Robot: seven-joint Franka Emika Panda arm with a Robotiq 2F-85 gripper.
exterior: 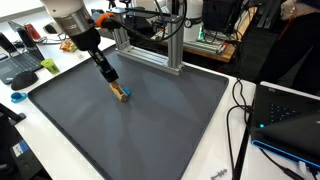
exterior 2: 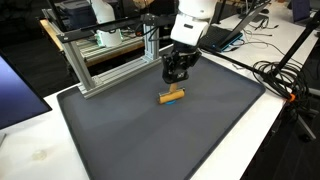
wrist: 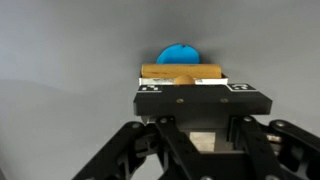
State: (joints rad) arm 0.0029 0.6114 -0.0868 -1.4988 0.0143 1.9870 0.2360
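This looks like a robotics lab bench: a white table (exterior: 215, 168) under a dark grey mat (exterior: 150, 125), with an aluminium-profile frame (exterior: 150, 45) bolted up at the far edge. Black cables (exterior: 240, 110) trail down the right side beside an open laptop (exterior: 290, 115) — and a cluttered desk (exterior: 35, 50) sits far left.

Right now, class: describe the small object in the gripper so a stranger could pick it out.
Find the large dark grey mat on the white table. Held in the black gripper is a short tan wooden peg. The flat blue piece beneath it sets it apart.
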